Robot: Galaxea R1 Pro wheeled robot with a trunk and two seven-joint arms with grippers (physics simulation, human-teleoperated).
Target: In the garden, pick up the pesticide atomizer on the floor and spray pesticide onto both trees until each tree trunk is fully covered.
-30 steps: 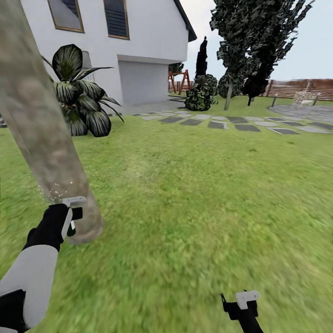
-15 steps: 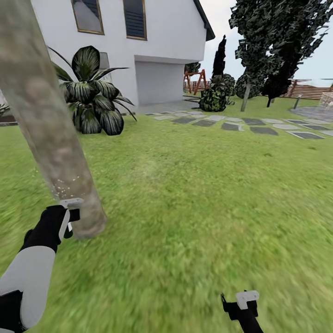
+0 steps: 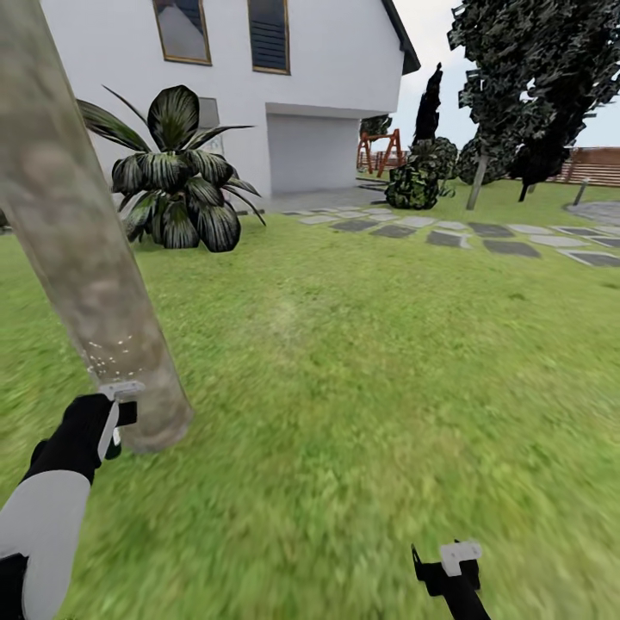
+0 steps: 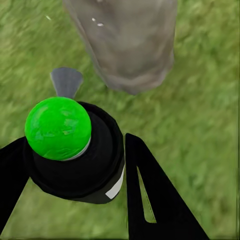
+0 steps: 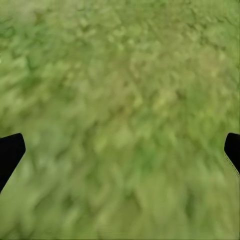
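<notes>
Spraying is under way at the foot of the near tree trunk (image 3: 82, 250), which is leaning up from the grass toward eleven o'clock in the head view, so its long axis is running from the flared base up and away. The left gripper (image 3: 112, 422) is holding the pesticide atomizer (image 4: 75, 145) just short of that base, at about eight o'clock in the head view; in the left wrist view its dark fingers (image 4: 150, 200) are sitting on either side of the black body with the green cap, gripping it. The grey nozzle (image 4: 66, 81) is pointing ahead of the fingers, and the trunk base is lying slightly to one side of that line, near but not touching. Pale specks of pesticide (image 3: 116, 351) are dotting the bark just above the gripper, low on the column; the long stretch above is looking bare, so my judgement is that the aim needs to climb along the trunk's axis. The right gripper (image 3: 455, 564) is hanging at five o'clock, well apart from the trunk, its fingers spread wide over the grass with nothing between them, so the left arm is clearly the nearer one. The second tree (image 3: 525, 77) is standing far off at one o'clock, beyond the stepping stones (image 3: 465, 232).
</notes>
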